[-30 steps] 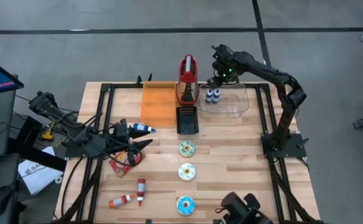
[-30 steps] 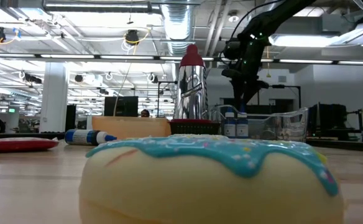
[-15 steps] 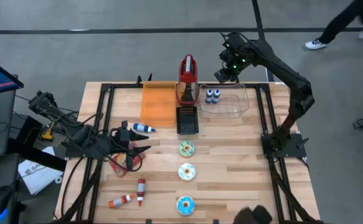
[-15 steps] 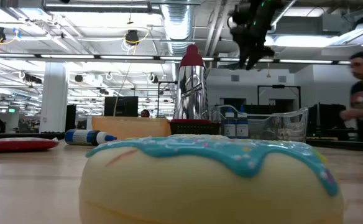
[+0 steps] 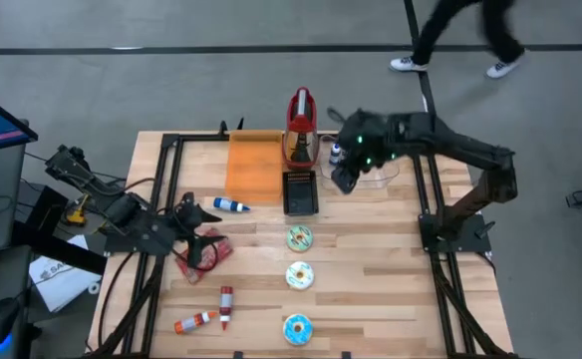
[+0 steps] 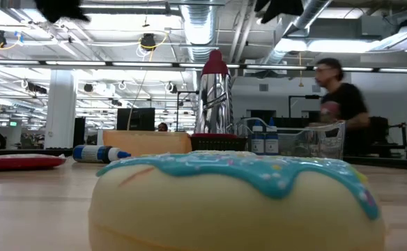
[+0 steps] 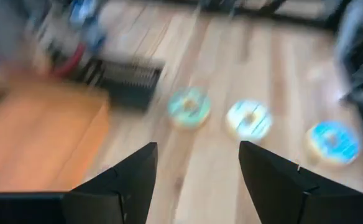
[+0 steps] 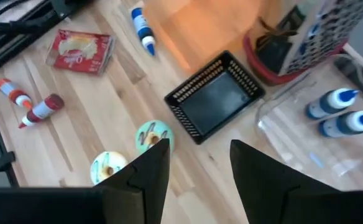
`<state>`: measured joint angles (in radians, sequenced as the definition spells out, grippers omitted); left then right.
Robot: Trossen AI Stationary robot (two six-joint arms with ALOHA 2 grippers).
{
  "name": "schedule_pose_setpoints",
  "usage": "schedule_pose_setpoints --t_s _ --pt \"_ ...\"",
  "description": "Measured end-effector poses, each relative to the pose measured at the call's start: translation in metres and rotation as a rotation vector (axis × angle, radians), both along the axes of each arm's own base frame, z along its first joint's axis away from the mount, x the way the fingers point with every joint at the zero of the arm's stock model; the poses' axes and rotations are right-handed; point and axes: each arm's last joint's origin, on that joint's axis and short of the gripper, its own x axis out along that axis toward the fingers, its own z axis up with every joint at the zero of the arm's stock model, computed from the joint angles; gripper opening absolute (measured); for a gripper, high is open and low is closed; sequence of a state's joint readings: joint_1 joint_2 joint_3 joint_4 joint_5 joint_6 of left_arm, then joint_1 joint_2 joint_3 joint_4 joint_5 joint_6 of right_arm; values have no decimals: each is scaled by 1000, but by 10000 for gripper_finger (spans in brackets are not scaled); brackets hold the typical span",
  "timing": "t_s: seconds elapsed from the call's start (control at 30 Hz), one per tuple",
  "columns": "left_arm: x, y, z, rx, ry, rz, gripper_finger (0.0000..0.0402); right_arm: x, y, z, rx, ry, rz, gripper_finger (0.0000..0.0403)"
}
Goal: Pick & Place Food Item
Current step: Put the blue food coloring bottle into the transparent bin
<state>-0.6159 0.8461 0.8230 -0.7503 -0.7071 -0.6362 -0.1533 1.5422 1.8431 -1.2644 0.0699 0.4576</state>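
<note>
Tabletop clear bin (image 5: 371, 165) with bottles (image 8: 340, 112)

Red snack packet (image 5: 203, 252): we count one.
Doughnuts (image 5: 299, 273): we count three — green, white, blue.
Red-and-white capped tubes (image 5: 225, 307): two.
Blue-capped bottles in the clear bin (image 8: 341, 112): two.
Black basket (image 5: 300, 191): one.
Orange board (image 5: 254, 167): one.

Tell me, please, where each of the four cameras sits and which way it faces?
High view: overhead, slanting down on the table; both arms show.
Low view: at tabletop height, level across a blue-iced donut into the room; only dark arm parts at the top.
Left wrist view: past the open left gripper to three donuts.
Right wrist view: past the open right gripper to the red snack packet.
The black basket appears in high and right wrist views.
</note>
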Motion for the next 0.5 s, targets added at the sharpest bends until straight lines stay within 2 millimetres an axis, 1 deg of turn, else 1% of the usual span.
schedule_pose_setpoints --t_s 0.07,0.13,0.2,0.3,0.4,0.5 --pt "-6 6 -10 -58 82 115 219 3 14 0 2 -13 -11 161" --pt "-13 16 -20 -143 154 316 217 5 27 1 -6 -25 -29 161" --pt "-19 25 -26 -251 190 529 211 4 37 1 -23 -32 -50 161" --pt "-25 35 -31 -355 227 755 192 2 49 4 -40 -56 -84 161" --pt "-25 43 -31 -425 182 901 166 0 58 5 -55 -77 -107 161" --pt "-22 52 -32 -461 168 984 134 1 65 6 -60 -96 -113 161"
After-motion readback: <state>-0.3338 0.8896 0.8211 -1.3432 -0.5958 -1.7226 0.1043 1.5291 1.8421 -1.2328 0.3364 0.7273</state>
